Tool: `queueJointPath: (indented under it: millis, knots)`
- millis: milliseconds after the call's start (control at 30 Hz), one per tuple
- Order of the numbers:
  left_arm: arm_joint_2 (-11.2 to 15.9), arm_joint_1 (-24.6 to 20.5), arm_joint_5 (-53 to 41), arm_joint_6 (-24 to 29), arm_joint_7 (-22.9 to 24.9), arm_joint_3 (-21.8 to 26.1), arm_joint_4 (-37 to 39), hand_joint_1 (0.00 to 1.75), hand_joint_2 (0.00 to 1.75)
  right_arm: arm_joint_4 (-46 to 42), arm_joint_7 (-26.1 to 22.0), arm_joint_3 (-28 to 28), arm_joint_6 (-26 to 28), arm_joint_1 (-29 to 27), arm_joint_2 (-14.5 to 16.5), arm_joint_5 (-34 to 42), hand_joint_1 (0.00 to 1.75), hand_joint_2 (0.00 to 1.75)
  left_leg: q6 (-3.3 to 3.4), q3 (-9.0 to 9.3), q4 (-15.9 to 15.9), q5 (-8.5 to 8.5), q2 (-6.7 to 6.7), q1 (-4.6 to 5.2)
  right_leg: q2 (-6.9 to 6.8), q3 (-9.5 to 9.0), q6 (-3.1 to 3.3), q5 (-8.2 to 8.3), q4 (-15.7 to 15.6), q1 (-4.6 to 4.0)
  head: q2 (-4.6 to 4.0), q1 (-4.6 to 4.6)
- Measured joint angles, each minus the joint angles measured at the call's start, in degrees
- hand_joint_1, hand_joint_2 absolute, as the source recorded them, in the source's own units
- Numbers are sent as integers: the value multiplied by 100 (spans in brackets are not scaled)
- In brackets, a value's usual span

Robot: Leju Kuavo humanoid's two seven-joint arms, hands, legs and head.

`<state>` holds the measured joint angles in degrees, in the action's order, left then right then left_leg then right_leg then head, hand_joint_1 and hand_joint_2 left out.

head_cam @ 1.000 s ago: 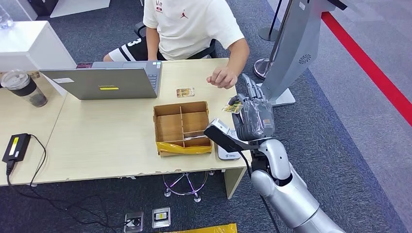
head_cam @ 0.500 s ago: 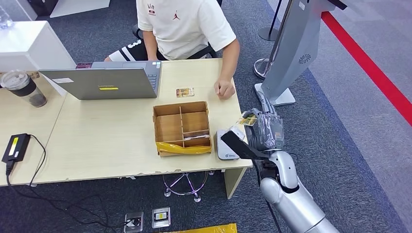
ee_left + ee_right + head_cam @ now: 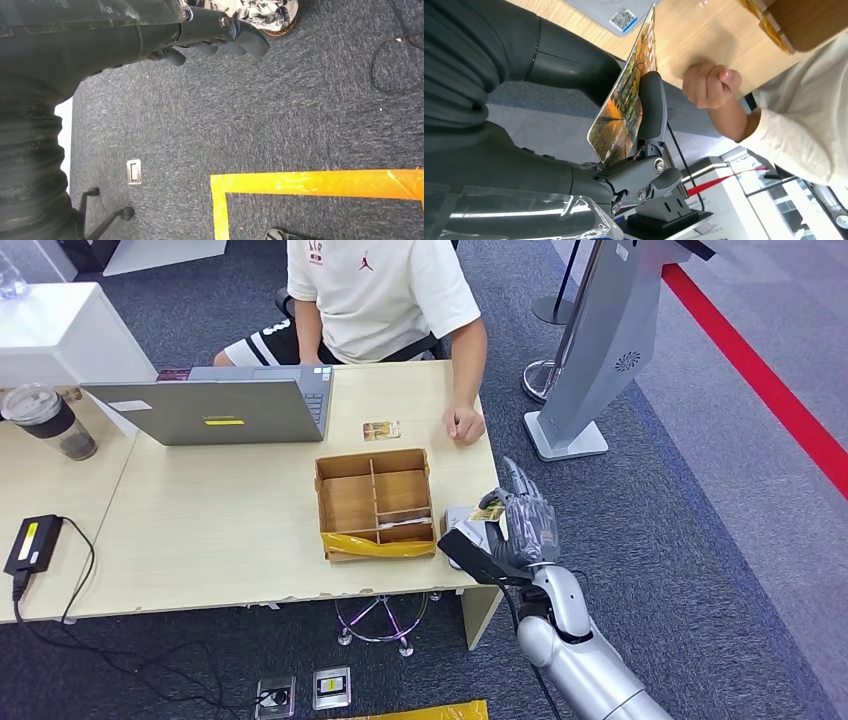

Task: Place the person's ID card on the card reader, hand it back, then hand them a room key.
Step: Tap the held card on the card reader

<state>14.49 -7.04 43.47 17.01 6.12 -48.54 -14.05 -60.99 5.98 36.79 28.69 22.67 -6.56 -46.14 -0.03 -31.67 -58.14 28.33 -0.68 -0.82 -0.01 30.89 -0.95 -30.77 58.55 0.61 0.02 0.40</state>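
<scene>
Pinching ID card (image 3: 626, 100) in right hand (image 3: 522, 525), above card reader (image 3: 462, 540).

Two cards: one pinched in the robot's right hand (image 3: 522, 525), card (image 3: 487, 512), and one lying on the counter (image 3: 200, 520) at about twelve o'clock from the box, card (image 3: 381, 430). One divided wooden box (image 3: 375, 502), one card reader (image 3: 468, 540), one laptop (image 3: 215, 405), one lidded cup (image 3: 48, 422), one black power brick (image 3: 33, 544), one person (image 3: 385, 300).
</scene>
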Motion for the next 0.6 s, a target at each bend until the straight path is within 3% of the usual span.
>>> queueJointPath:
  millis: [600]
  knots:
    - [0,0,-61,-2,0,0,0,0,175,645,-62,205,39,130,231,137,175,175,0,0,0,0,0,0,0,0,0,0,0,0,0,0]
